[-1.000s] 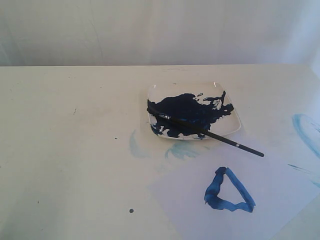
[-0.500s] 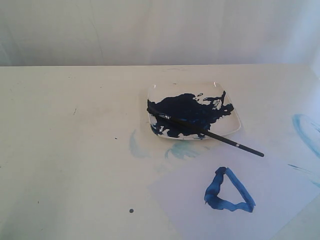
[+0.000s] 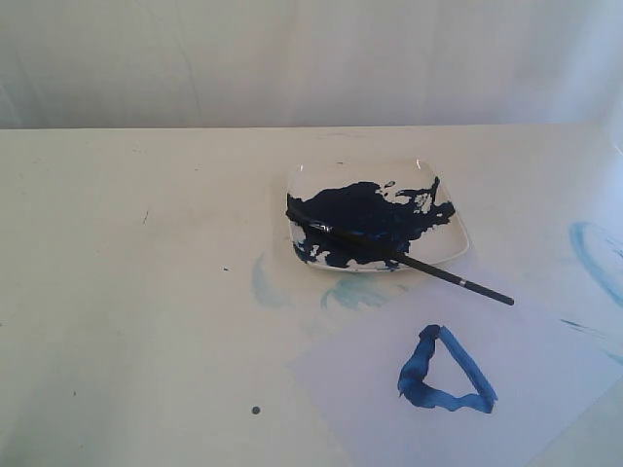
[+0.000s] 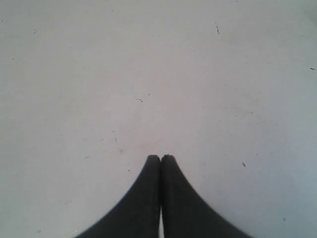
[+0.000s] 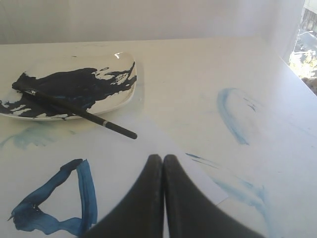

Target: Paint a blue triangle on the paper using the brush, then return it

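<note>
paper [image 3: 545,375]: cut by lower edge | brush [image 3: 458,282] bristles: lost in dark paint [image 3: 360,216]

I count one brush [image 3: 399,258], one white plate [image 3: 458,243], one sheet of paper [image 3: 545,370] and one blue triangle [image 3: 467,365], all lying ahead of or beside the jaws of my right gripper [image 5: 163,157]. With the left gripper [image 4: 160,157], that makes two grippers. One table [image 3: 146,321].

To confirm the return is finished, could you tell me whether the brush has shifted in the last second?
No. The brush lies unmoved across the plate, its handle end past the same rim.
</note>
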Available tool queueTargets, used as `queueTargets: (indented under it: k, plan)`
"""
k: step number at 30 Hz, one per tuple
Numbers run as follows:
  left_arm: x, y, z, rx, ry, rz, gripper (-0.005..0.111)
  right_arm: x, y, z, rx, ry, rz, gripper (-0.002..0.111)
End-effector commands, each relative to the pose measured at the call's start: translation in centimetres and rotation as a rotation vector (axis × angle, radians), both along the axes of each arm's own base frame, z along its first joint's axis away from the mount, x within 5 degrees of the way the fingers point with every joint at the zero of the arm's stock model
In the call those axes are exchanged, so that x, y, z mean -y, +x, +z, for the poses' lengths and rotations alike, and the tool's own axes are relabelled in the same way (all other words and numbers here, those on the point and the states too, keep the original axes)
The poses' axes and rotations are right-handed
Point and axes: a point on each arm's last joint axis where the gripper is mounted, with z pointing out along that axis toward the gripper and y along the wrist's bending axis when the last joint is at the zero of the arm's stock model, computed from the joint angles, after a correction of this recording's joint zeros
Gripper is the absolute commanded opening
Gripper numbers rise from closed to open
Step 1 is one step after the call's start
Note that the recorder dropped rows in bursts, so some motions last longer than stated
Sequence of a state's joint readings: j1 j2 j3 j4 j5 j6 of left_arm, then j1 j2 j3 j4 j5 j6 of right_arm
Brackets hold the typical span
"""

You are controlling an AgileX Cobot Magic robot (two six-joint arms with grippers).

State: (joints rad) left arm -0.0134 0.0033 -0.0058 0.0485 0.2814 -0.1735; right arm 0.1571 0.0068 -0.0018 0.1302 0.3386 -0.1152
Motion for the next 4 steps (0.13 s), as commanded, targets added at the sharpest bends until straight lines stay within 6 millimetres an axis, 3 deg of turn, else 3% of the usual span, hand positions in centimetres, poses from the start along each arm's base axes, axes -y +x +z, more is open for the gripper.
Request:
queueTargets:
  k: [1, 4]
  plan:
    - [0.02, 0.0, -0.14, 0.001, -0.014, 0.004, 0.0, 0.04, -0.02, 0.0, 0.008, -0.001, -0.007, 0.0]
    - [0.02, 0.0, -0.14, 0.001, -0.014, 0.004, 0.0, 0.04, -0.02, 0.0, 0.008, -0.001, -0.007, 0.0]
